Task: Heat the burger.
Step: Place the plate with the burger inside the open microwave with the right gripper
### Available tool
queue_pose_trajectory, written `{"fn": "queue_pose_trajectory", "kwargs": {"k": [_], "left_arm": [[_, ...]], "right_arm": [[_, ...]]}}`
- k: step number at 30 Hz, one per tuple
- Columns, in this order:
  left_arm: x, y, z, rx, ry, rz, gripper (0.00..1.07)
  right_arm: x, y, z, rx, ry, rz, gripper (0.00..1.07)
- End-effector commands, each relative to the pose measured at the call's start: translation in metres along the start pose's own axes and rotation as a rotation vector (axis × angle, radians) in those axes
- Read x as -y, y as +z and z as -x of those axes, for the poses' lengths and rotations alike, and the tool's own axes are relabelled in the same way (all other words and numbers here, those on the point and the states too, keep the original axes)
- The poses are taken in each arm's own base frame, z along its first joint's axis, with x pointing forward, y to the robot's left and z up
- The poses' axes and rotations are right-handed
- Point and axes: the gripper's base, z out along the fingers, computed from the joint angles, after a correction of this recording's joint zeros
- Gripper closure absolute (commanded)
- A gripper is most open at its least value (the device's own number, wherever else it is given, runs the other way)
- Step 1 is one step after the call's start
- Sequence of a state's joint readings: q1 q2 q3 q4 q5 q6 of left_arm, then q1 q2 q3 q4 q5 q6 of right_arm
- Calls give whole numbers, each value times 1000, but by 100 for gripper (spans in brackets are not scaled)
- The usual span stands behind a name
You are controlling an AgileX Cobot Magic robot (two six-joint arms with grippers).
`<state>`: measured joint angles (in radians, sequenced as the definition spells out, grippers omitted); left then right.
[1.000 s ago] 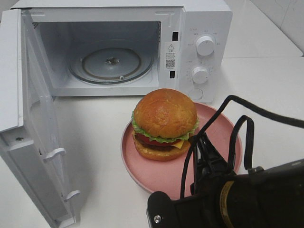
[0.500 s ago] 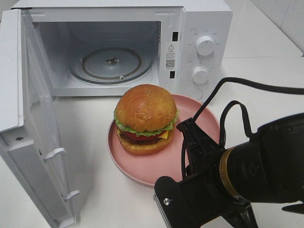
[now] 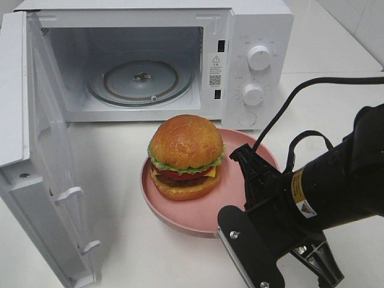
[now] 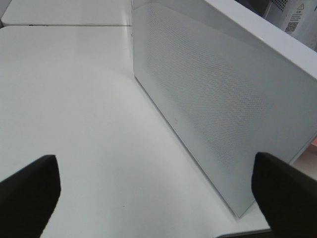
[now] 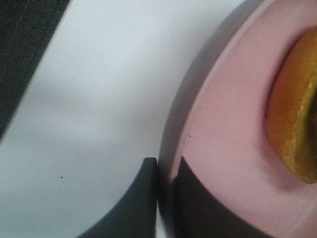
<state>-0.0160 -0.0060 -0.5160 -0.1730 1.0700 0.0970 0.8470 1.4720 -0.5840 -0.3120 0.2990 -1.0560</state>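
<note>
Your high view: burger [image 3: 185, 157] sits on the pink plate [image 3: 174, 210], just before the open microwave [image 3: 258, 36]. Only your right wrist view shows the right gripper [image 5: 163, 171] pinching the plate's rim. Left wrist view alone: left gripper [image 4: 158, 193] spread wide beside the microwave door [image 4: 223, 109].

The burger [image 3: 186, 157] stands upright on the left half of a pink plate [image 3: 175, 211], with a glossy brown bun, lettuce, tomato, cheese and dark patty, near the open microwave [image 3: 255, 30].
</note>
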Motion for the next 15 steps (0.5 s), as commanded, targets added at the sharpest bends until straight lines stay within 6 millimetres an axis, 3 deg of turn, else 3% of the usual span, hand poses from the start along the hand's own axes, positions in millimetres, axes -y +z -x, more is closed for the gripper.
{"fn": "queue_pose_trajectory", "kwargs": {"k": [1, 15], "left_arm": [[1, -3, -1, 18, -8, 0, 9], [1, -3, -1, 18, -8, 0, 9]], "right_arm": [[9, -3, -1, 48, -22, -79, 107], [22, -2, -7, 119, -5, -194, 107]]}}
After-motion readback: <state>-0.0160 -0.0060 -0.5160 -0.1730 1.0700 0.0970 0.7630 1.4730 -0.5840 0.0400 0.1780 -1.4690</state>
